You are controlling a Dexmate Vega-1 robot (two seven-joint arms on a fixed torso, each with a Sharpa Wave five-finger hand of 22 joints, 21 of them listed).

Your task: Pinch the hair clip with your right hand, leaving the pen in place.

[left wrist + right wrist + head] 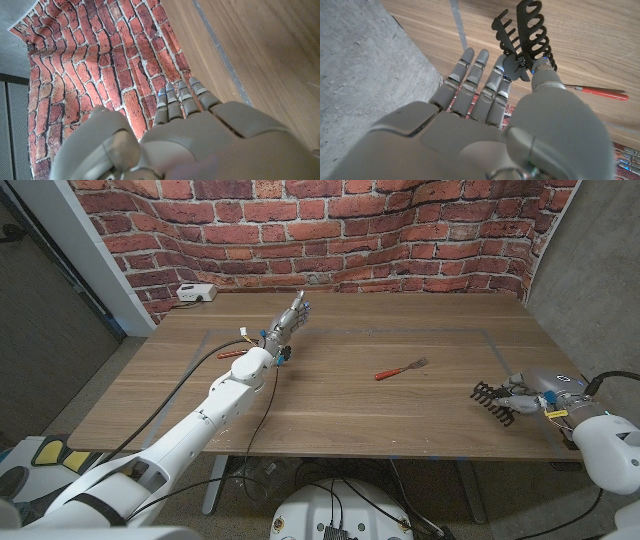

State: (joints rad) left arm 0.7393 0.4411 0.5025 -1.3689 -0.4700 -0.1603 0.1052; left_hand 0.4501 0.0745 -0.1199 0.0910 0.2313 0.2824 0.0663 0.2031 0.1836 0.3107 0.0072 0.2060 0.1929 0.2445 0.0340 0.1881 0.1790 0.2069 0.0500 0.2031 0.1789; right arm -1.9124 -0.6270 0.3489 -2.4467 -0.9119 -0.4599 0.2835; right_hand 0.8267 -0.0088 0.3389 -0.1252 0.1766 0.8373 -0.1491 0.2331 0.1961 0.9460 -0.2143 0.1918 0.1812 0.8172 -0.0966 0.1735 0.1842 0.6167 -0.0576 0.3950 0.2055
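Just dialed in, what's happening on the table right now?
The right hand is near the table's right edge, pinching the black hair clip between its thumb and fingers, with the clip's teeth pointing away from the palm. The left hand is held out over the far left part of the wooden table with nothing in it, fingers straight. A red-handled fork lies untouched mid-table; I see no pen.
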